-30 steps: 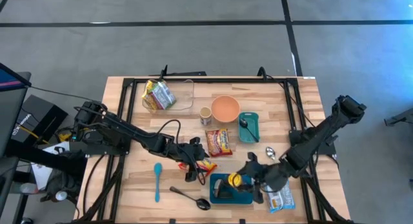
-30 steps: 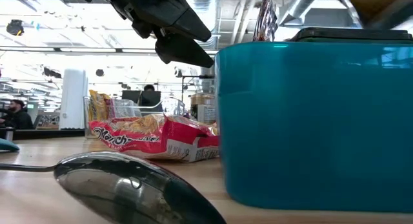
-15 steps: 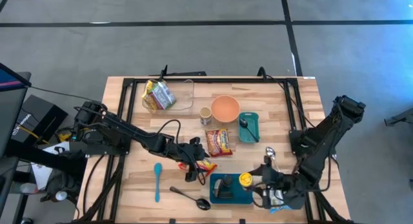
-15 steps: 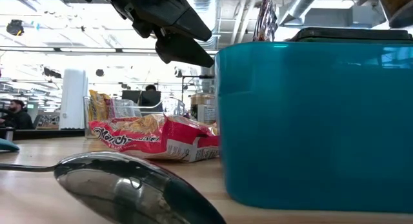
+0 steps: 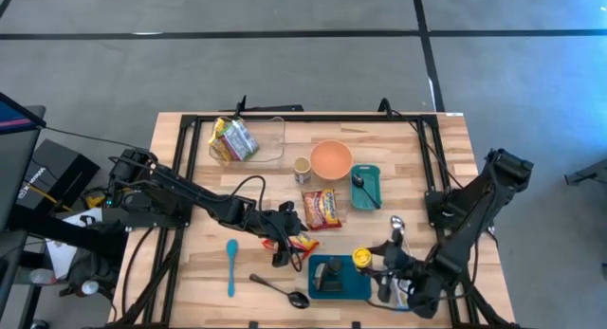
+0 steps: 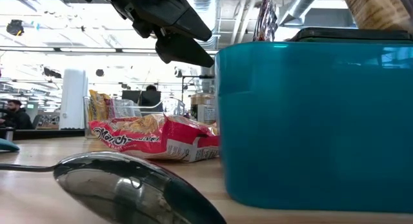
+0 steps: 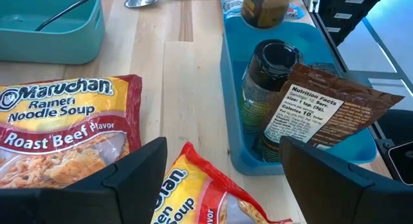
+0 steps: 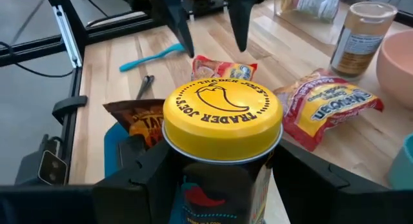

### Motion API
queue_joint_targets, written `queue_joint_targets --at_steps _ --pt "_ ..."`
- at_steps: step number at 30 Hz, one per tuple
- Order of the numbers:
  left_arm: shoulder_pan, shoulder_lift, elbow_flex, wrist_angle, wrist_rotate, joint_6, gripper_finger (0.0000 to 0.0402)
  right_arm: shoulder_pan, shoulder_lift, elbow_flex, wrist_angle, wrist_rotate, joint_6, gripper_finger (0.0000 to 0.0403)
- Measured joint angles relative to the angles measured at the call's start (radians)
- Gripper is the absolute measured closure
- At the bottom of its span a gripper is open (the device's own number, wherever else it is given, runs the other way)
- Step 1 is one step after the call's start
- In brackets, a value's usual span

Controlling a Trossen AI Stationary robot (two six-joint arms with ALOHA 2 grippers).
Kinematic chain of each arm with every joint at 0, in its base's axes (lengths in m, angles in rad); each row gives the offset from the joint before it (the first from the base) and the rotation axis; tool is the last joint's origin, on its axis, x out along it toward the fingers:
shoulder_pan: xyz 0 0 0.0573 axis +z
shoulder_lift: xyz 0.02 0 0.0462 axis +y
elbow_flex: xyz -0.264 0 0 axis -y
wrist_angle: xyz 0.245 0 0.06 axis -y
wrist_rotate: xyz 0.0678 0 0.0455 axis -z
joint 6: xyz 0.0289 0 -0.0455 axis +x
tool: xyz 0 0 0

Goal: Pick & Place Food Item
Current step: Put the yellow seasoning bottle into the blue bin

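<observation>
Right gripper (image 8: 213,185) clamping yellow-lidded jar (image 5: 361,261), suspending it just beside the right edge of blue bin (image 5: 353,291) near the table's (image 5: 190,272) front. Left gripper (image 5: 281,242) hovering with fingers spread and holding nothing, directly above small ramen packet (image 5: 303,243). Dark bottle (image 7: 270,82) and brown snack bag (image 7: 322,114) resting inside the bin. Large ramen packet (image 5: 321,209) lying behind it.

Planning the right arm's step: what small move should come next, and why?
Probably move the jar a bit left, over the free part of the bin, and lower it in: the right gripper is shut on it at the edge of the bin, with a bottle and packet close by.
</observation>
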Motion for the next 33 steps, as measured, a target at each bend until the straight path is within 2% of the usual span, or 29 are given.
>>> queue_joint_targets --at_steps 7,13,22,33 --pt "0.000 0.000 0.000 0.000 -0.027 0.000 0.0108 -0.003 0.031 0.000 0.061 0.013 0.000 0.0190" --pt "0.000 0.000 0.000 0.000 -0.032 0.000 0.0108 0.005 0.040 0.000 0.082 0.063 0.006 0.0190" --pt "0.000 0.000 0.000 0.000 -0.031 0.000 0.0108 0.010 0.179 0.000 0.172 0.111 0.026 0.0190" --pt "0.000 0.000 0.000 0.000 -0.031 0.000 0.0108 0.010 0.263 0.000 0.252 0.130 0.026 0.0189"
